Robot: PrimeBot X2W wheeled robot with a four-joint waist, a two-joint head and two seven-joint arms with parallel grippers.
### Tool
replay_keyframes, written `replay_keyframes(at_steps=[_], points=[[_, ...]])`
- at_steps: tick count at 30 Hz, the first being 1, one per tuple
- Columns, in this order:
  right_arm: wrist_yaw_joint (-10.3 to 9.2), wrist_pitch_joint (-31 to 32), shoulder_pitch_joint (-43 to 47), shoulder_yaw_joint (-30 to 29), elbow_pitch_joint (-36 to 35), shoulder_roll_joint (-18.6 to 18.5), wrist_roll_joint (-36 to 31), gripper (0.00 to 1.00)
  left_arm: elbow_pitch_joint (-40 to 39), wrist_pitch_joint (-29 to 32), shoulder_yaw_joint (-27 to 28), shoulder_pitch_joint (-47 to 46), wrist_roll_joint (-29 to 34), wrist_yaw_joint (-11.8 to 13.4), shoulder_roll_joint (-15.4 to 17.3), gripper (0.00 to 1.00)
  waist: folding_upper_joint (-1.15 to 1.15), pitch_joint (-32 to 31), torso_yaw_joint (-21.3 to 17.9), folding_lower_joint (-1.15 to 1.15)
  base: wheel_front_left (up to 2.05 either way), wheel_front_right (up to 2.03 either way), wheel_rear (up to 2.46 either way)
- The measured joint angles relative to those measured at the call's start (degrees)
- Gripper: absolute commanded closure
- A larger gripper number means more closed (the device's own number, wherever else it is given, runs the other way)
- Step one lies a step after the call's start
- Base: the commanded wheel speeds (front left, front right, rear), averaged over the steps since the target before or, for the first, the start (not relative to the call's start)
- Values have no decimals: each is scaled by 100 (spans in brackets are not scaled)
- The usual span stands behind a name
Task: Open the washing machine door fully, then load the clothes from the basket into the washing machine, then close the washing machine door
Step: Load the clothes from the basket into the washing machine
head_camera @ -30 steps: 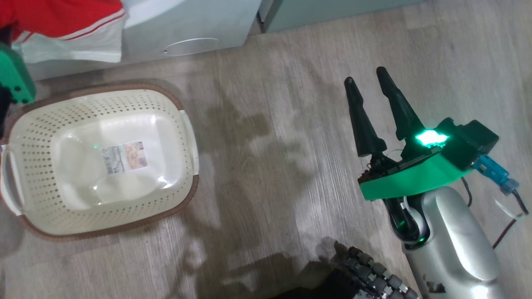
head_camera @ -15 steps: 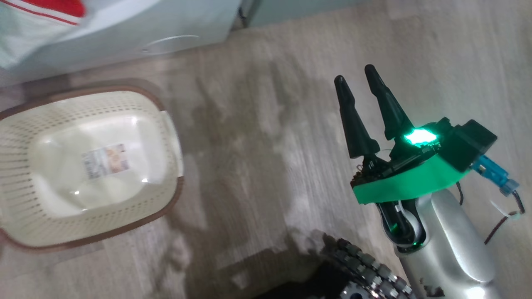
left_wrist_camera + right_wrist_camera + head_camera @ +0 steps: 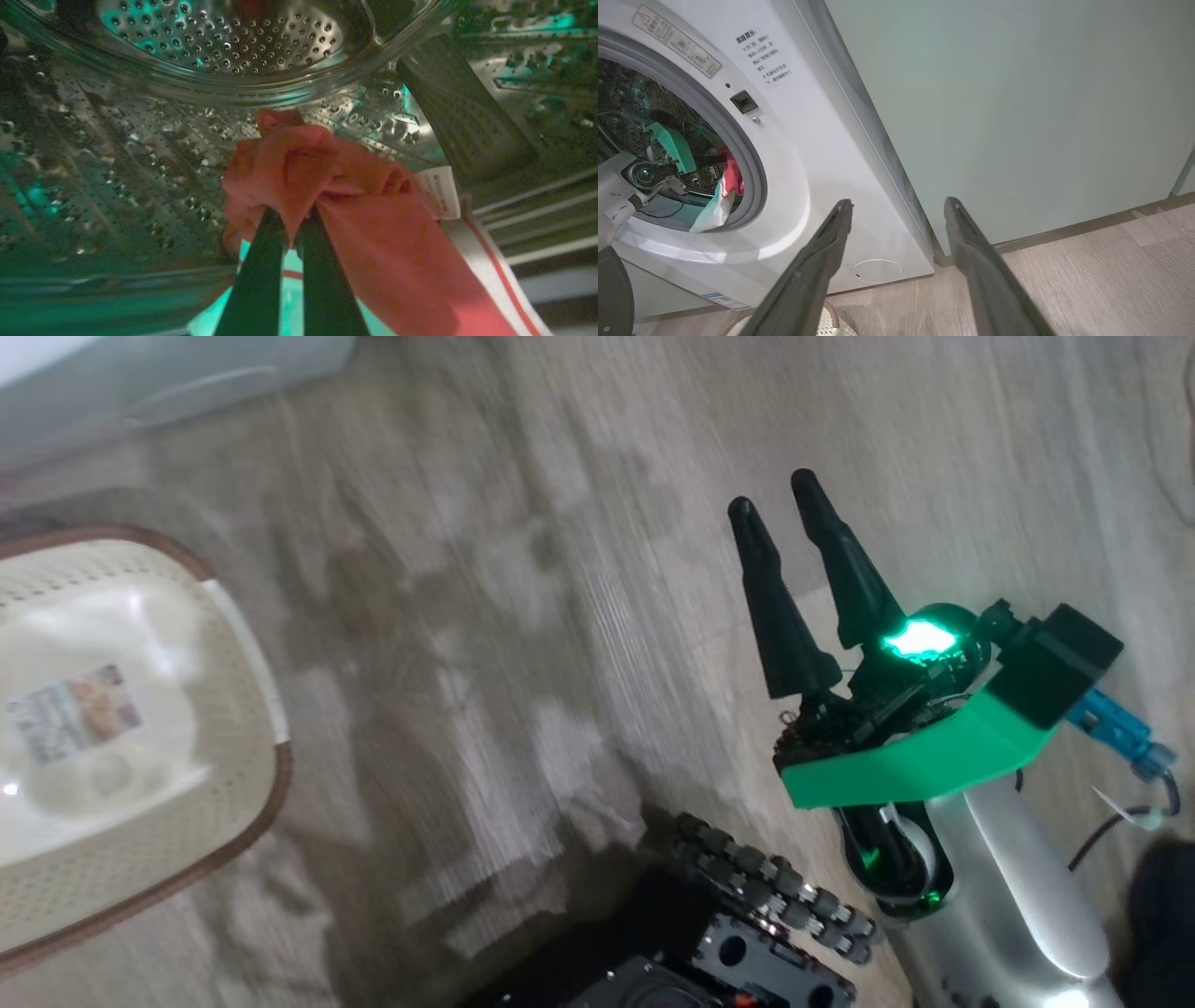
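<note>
Left gripper point(image 3: 292, 219), fingers clamped on the red white-trimmed garment point(image 3: 373, 242), has entered the perforated steel drum point(image 3: 117, 154); release is due. Cream perforated basket point(image 3: 121, 873) lies empty. Right gripper point(image 3: 773, 495) fingers stand apart.

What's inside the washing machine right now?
Red clothes, pinched by the fingers of the left gripper, hang inside the shiny drum. Whatever lies behind the cloth is hidden.

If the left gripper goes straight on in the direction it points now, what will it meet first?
Past the clothes it holds, the left gripper would probably meet the perforated steel drum; depth is unclear.
</note>
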Motion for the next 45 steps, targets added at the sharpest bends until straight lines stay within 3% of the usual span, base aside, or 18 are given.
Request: replay_keyframes(at_steps=[10, 17, 26, 27, 28, 36, 45], points=[[0, 0, 10, 5, -204, 4, 40, 0, 302, -1235, -186, -739, 477, 54, 40, 100, 0, 464, -138, 1, 0, 0, 0], [0, 0, 14, 12, -288, 7, 81, 0, 628, -2592, -402, -1325, 851, 48, 53, 100, 0, 604, -106, 0, 0, 0, 0], [0, 0, 14, 52, -287, 8, 88, 0, 1608, -2789, -592, -1415, 898, -114, 57, 100, 0, 617, -64, 0, 0, 0, 0], [0, 0, 11, 65, -280, 8, 88, 0, 1700, -2826, -621, -1416, 895, -114, 43, 63, 0, 603, -60, 0, 0, 0, 0], [0, 0, 8, 77, -276, 8, 88, 0, 1731, -2859, -641, -1415, 895, -114, 36, 0, 0, 595, -58, 0, 0, 0, 0], [0, 0, -24, 170, -169, 7, 79, 0, 1817, -3236, -789, -1100, 904, -104, 11, 0, 0, 436, -37, 0, 0, 0, 0], [0, 0, -25, 56, -4, 7, -140, 0, 1399, -3532, -871, -213, 745, 234, -452, 0, 0, 103, 237, 0, 0, 0, 0]])
